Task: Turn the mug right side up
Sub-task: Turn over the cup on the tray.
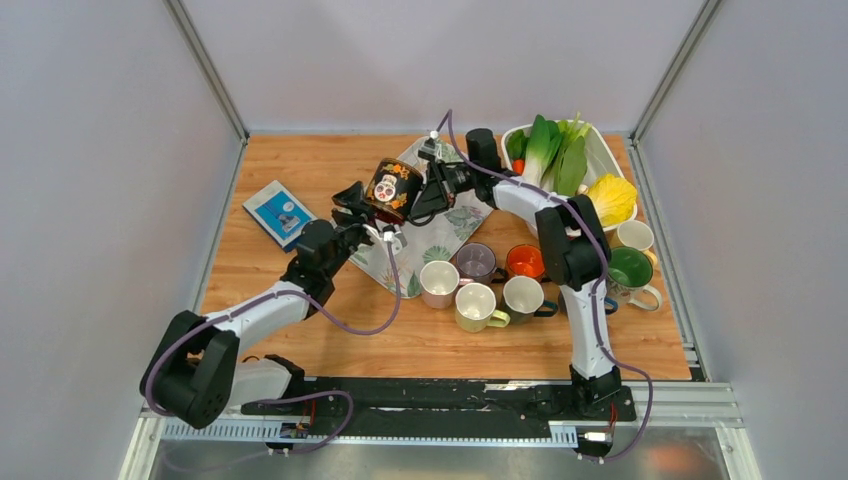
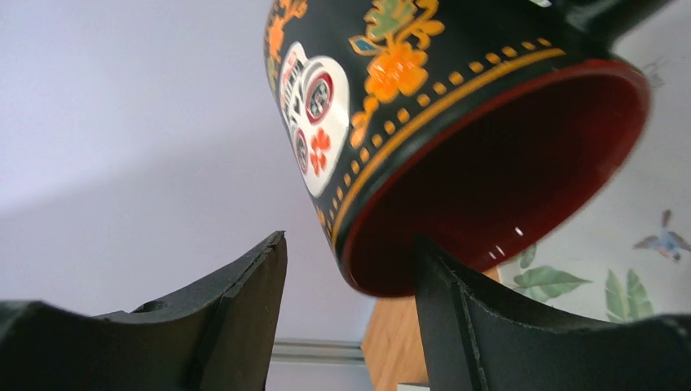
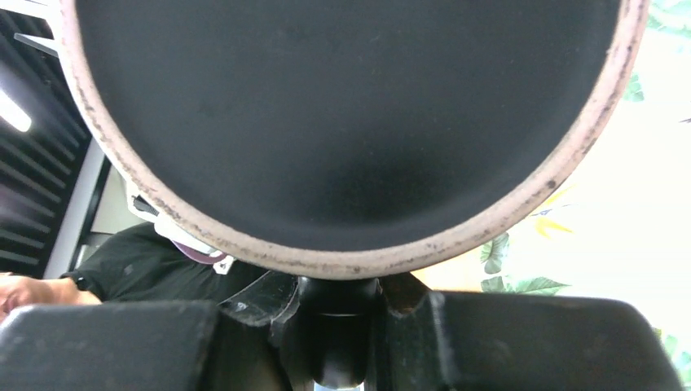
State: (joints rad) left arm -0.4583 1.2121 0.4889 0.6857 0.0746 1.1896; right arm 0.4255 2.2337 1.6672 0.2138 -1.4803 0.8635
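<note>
**Mug held in the air, tipped mouth-down toward the left arm**

Mug, black with a painted skull and orange flowers, hangs above the far part of the table, over the edge of a leaf-print mat. It is clear of both surfaces and tilted, its red inside facing down and toward the left gripper.

The right gripper carries it alone. The right wrist view shows the fingers closed tight on the handle, with the mug's flat base filling the view above them. Gripping the handle leaves the body and rim free, probably so that the other arm can help or the wrist can roll.

The left gripper stands wide open and holds nothing. Its 2 fingers sit just under the lowest part of the rim, 1 on either side. The right-hand finger overlaps the rim in the left wrist view; whether it touches cannot be told.

Judging from the tilt, the turn is partly done: the mouth must come round to face up before the mug goes down. A cluster of other mugs stands upright nearer the arms, well apart from this one.
</note>
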